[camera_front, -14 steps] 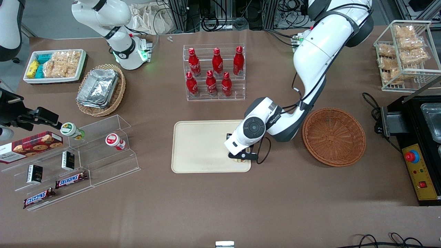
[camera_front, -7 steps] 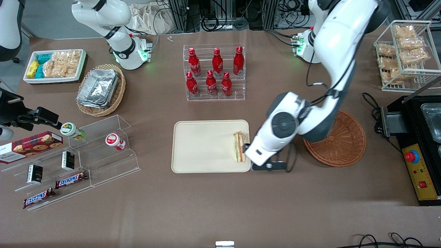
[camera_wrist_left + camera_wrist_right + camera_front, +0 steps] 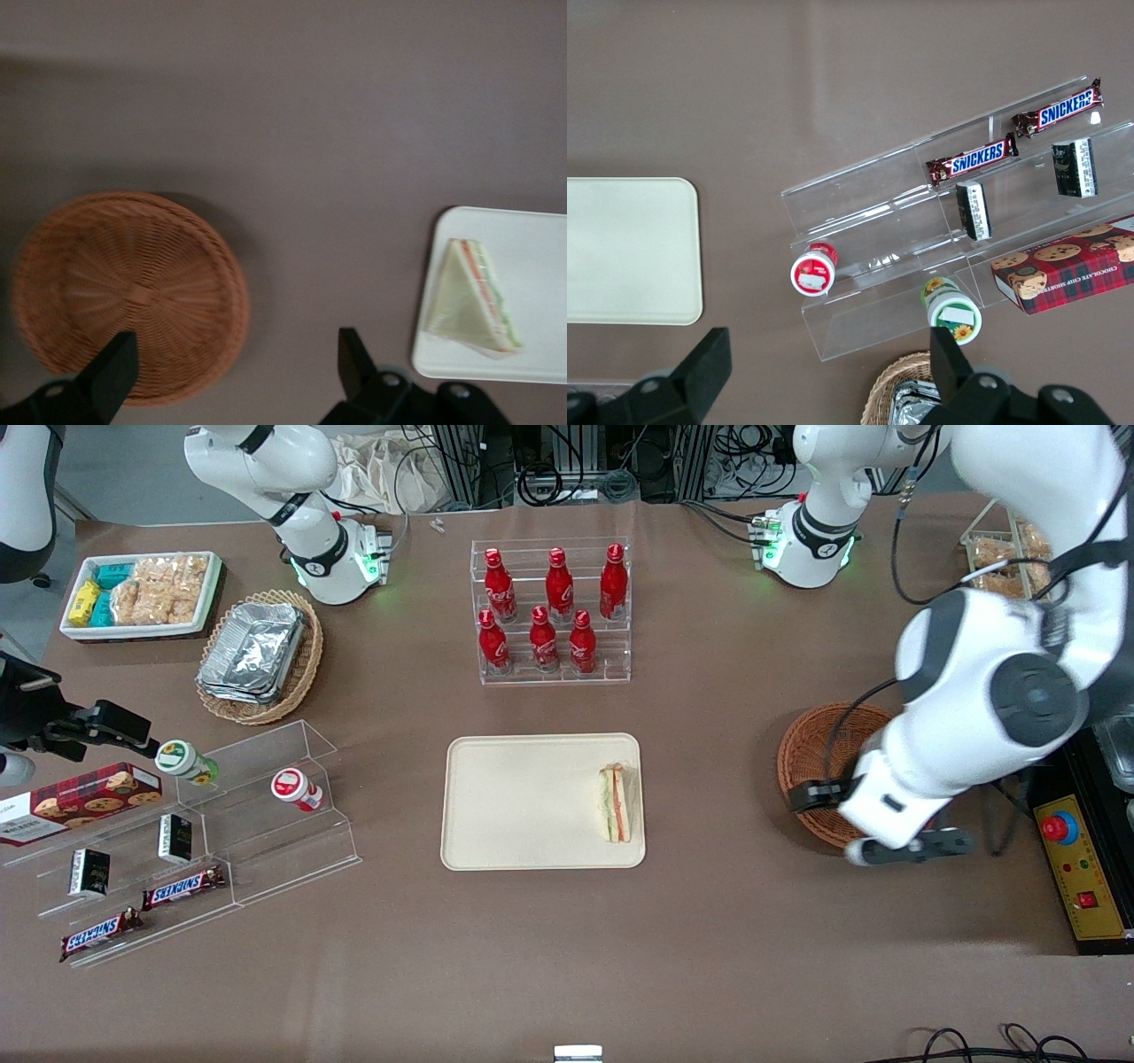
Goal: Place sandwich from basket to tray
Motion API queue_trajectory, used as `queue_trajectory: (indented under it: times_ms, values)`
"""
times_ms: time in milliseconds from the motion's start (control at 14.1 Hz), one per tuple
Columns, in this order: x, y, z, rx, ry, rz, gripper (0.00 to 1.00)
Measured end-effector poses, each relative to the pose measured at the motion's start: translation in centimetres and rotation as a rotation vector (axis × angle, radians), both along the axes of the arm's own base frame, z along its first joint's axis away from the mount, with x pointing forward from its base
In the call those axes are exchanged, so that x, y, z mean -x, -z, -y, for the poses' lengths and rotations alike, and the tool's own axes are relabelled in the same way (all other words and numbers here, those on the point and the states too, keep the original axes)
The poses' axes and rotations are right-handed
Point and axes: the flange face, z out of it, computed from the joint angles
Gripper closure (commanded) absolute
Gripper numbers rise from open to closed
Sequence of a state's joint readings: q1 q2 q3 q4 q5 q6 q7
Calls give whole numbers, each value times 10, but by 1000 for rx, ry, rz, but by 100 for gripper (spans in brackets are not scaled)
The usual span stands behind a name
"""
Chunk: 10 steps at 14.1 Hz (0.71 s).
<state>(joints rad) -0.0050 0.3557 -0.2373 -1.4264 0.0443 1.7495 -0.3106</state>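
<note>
One sandwich [image 3: 616, 803] lies flat on the tray [image 3: 523, 802], right at the tray's edge toward the working arm's end of the table, and nothing is touching it! From the wrist you can see it plainly, a pale wedge [image 3: 469, 301] with its orange-red and green layers showing along one side, midway along the edge of the tray [image 3: 532, 257].

The basket [image 3: 811, 757] sits on the brown table well apart from the tray, toward the working arm's end. In the wrist view its woven floor [image 3: 133, 292] has nothing in it.

Now the arm: the left arm arches high from its base, the big white elbow and forearm looming large toward the front camera, and the wrist hangs down over the basket's edge nearer that camera. The gripper [image 3: 899, 849] hovers up in the air there, pointing downward, well apart from the sandwich. In the wrist view, the gripper [image 3: 232, 359] has its two dark fingers [image 3: 113, 372] spread wide, with bare table and basket rim showing between them. It carries nothing.

Elsewhere, six red bottles [image 3: 549, 615] stand in a clear rack farther from the front camera than the tray, and a clear stepped shelf [image 3: 221, 824] with snack bars lies toward the parked arm's end.
</note>
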Motion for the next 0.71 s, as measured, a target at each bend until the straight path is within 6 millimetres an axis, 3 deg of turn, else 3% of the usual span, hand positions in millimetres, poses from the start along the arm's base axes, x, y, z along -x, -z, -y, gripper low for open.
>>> queue_trajectory:
  times_ms: [212,354,495,707]
  values:
    - [26,-10,-67,-31,53,-15,0]
    - [53,-15,-99,-44,73,-22,0]
    - [71,-18,-116,-50,81,-24,0]
    - [75,-18,-119,-59,121,-35,0]
